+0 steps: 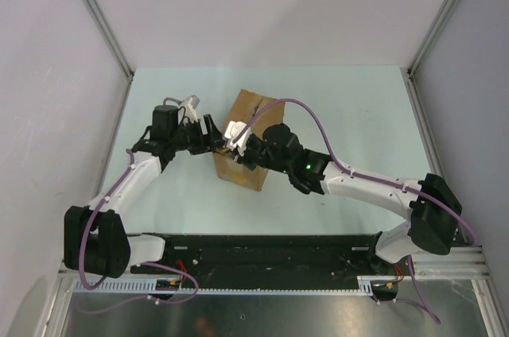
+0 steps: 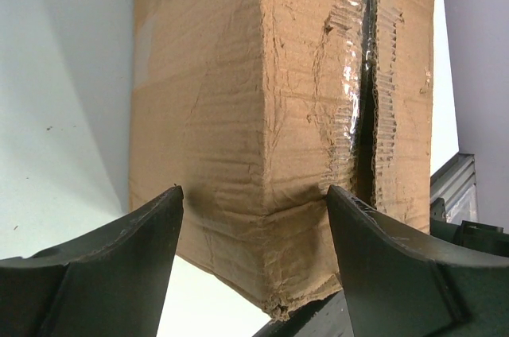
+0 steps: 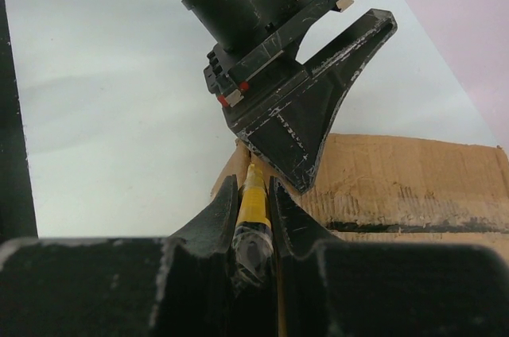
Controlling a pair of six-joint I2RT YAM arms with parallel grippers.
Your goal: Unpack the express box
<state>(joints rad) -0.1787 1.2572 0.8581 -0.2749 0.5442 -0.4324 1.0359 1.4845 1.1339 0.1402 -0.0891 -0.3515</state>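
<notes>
Cardboard express box inside spread left end effector (right end effector pinches knife).

No lettering, number or brand mark can be read on the express box. Its creased brown faces, the clear tape along its seam and the yellow utility knife at its edge show none.
</notes>
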